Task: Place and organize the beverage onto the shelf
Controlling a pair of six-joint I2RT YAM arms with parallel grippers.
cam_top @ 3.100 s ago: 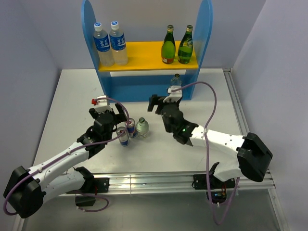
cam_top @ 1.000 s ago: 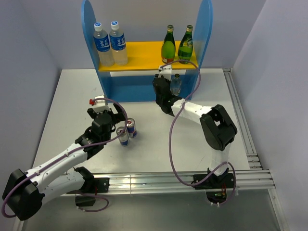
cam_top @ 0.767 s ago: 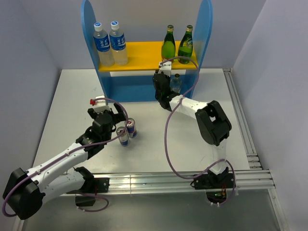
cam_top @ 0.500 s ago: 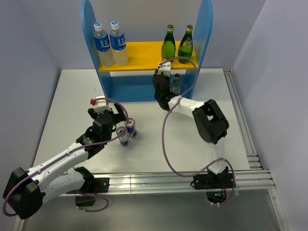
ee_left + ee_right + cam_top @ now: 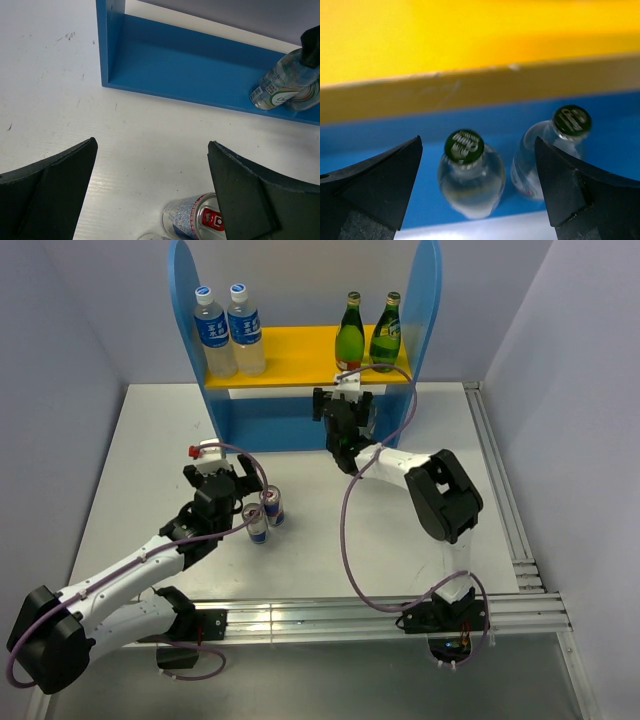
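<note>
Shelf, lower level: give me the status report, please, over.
Both open: right gripper over two small clear bottles, upright in the shelf. Left gripper above cans on the table. No obstacle seen.

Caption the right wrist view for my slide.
Open right gripper facing two small clear bottles under the shelf's yellow board.

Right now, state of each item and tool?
Green glass bottles: upright on yellow board.
Tall clear blue-labelled bottles: upright on yellow board.
Small clear bottles: upright, capped, bottom of blue shelf.
Slim silver-blue-red cans: upright on table.
Left tool: open, empty.
Right tool: open, above small bottles.
</note>
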